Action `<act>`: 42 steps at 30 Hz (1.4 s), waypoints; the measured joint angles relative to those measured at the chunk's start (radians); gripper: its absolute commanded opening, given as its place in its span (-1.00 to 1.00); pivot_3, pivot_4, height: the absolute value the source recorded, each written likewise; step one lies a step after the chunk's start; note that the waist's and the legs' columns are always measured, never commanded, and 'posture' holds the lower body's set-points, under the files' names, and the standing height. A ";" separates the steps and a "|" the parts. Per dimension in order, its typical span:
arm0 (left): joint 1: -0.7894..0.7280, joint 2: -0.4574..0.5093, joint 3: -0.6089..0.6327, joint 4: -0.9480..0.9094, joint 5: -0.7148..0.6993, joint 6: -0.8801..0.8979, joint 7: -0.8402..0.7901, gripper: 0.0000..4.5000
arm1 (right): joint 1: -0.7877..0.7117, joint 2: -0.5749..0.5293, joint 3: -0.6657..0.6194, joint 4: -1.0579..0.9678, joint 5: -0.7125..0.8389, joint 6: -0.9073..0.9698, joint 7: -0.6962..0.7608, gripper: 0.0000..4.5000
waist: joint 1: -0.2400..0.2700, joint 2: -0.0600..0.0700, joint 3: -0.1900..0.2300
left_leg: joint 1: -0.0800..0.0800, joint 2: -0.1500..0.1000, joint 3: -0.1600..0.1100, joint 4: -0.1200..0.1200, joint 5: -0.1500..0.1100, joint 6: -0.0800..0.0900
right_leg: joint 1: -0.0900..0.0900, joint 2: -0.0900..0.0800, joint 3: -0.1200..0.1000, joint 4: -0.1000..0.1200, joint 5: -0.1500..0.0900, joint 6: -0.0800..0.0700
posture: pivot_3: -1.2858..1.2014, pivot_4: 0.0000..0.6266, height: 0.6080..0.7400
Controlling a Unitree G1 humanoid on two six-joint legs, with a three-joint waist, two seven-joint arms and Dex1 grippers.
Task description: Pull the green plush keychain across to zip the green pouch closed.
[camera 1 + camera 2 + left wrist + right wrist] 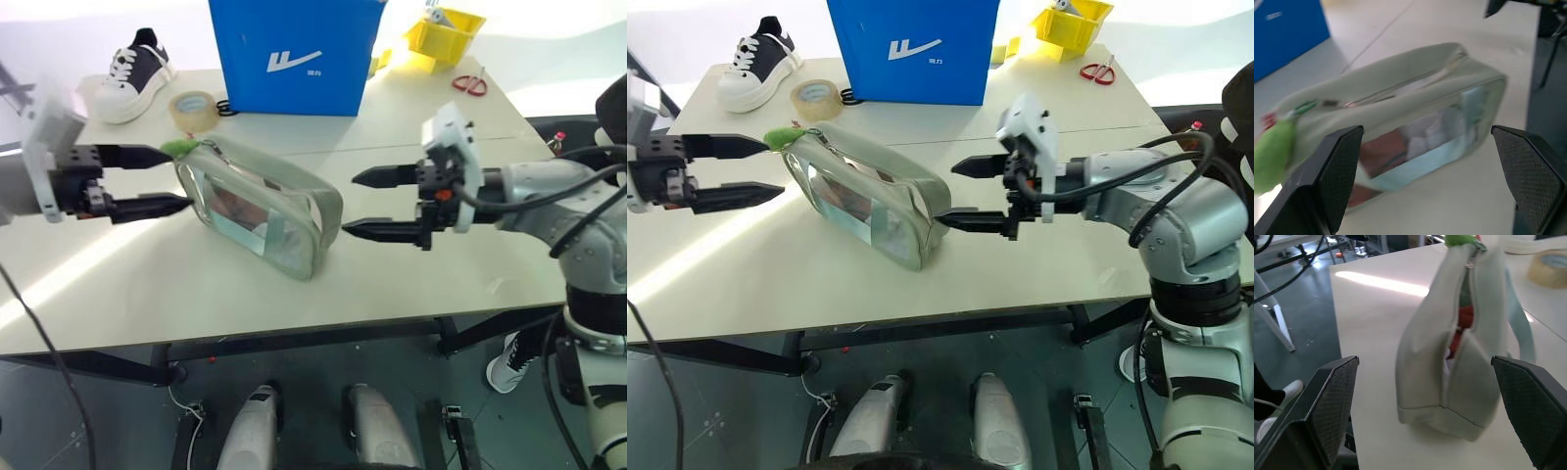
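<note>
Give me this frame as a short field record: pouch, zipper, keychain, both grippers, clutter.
pouch: green pouch on the white table, between the grippers
zipper: open, red contents showing through the gap
keychain: green plush keychain at the pouch's left end
left gripper: left gripper open, tips beside the keychain, holding nothing
right gripper: right gripper open, at the pouch's right end, holding nothing
clutter: blue box, tape roll, sneaker, scissors, yellow bin

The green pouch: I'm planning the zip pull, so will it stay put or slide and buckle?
The green pouch looks soft-walled and part-filled, so it probably buckles. Resting free on the smooth table, it likely slides unless the right gripper braces it.
</note>
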 measured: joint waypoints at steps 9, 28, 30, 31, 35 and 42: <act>-0.041 0.009 -0.063 -0.090 -0.094 0.049 -0.025 1.00 | 0.024 0.096 0.196 0.054 -0.219 -0.192 -0.053 0.77 | 0.000 0.000 0.000 | 0.001 0.000 0.000 0.004 0.000 0.000 | -0.001 0.001 0.000 0.009 0.000 0.001 | 0.03 -0.52 1.00; 0.037 0.044 -0.060 -0.013 -0.009 -0.009 -0.027 1.00 | -0.131 0.024 0.214 0.610 -0.621 -0.753 -0.015 -0.96 | 0.000 0.000 0.000 | 0.000 0.000 0.000 0.007 0.000 0.000 | -0.001 0.001 0.000 0.010 0.000 0.001 | 0.03 -0.52 1.00; 0.037 0.043 -0.060 -0.015 -0.008 -0.014 -0.021 1.00 | -0.126 0.033 0.214 0.624 -0.622 -0.755 0.009 -0.96 | -0.003 0.000 0.000 | 0.000 0.000 0.000 0.008 0.000 0.000 | -0.001 0.001 0.000 0.010 0.000 0.001 | 0.03 -0.52 1.00; 0.037 0.042 -0.060 -0.015 -0.008 -0.015 -0.017 1.00 | -0.120 0.036 0.213 0.626 -0.622 -0.754 0.021 -0.96 | -0.005 0.000 0.000 | 0.001 0.000 0.000 0.008 0.000 0.000 | -0.001 0.001 0.000 0.011 0.000 0.001 | 0.03 -0.52 1.00; 0.037 0.041 -0.060 -0.014 -0.009 -0.015 -0.006 1.00 | -0.098 0.038 0.209 0.640 -0.624 -0.752 0.060 -0.96 | -0.008 0.000 0.000 | 0.001 0.000 0.000 0.008 0.000 0.000 | 0.000 0.002 0.000 0.012 0.000 0.001 | 0.03 -0.52 1.00; 0.039 0.040 -0.052 0.000 -0.010 -0.014 0.023 1.00 | -0.107 0.037 0.201 0.704 -0.665 -0.769 0.064 0.54 | -0.006 0.000 0.000 | 0.001 0.000 0.000 0.008 0.000 0.000 | 0.000 0.001 0.000 0.012 0.000 0.001 | 0.03 -0.52 1.00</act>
